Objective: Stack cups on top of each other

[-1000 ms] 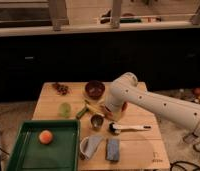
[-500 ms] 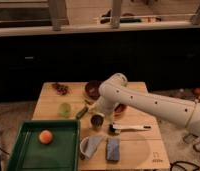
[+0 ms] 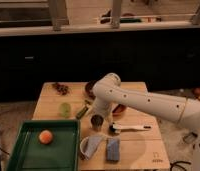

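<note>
The grey metallic cup (image 3: 97,122) stands upright near the middle of the wooden table (image 3: 143,150). The pale green cup (image 3: 65,109) stands apart from it to the left, near the green tray. My gripper (image 3: 96,113) hangs at the end of the white arm (image 3: 143,100), which reaches in from the right. It is directly over the grey cup and close to its rim. Whether it touches the cup is not visible.
A green tray (image 3: 28,155) at front left holds an orange fruit (image 3: 45,136). A white mug (image 3: 88,147) and a blue sponge (image 3: 112,149) lie at the front. A utensil (image 3: 129,128) lies right of the grey cup. A brown bowl (image 3: 90,88) sits behind the arm.
The arm has swung to the left across the table, and the gripper has come over the grey cup. The cups have not moved.
</note>
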`<state>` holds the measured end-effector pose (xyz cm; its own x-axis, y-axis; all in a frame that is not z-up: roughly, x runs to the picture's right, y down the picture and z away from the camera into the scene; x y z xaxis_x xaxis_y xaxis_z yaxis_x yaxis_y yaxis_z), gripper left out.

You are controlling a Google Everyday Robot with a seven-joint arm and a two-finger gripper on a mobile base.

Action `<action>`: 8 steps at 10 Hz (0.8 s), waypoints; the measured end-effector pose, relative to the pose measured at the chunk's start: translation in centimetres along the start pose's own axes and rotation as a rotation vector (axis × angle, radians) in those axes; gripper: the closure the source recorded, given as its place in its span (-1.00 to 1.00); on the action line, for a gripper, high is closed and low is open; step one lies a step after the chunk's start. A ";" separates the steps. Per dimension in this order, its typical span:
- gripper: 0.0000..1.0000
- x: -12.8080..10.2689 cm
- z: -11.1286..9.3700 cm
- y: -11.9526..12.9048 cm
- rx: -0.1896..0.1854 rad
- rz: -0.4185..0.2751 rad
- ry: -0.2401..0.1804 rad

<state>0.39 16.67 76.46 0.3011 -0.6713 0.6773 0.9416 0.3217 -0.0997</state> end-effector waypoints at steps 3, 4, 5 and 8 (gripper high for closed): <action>-0.60 -0.2 0.9 -0.7 -0.015 -0.034 -0.033; -0.60 -0.3 1.3 -1.0 -0.023 -0.049 -0.047; -0.60 -0.3 1.7 -1.1 -0.030 -0.062 -0.065; -0.60 -0.2 2.5 -1.3 -0.046 -0.085 -0.102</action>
<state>-1.28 18.02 78.29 0.2052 -0.6226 0.7552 0.9697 0.2337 -0.0709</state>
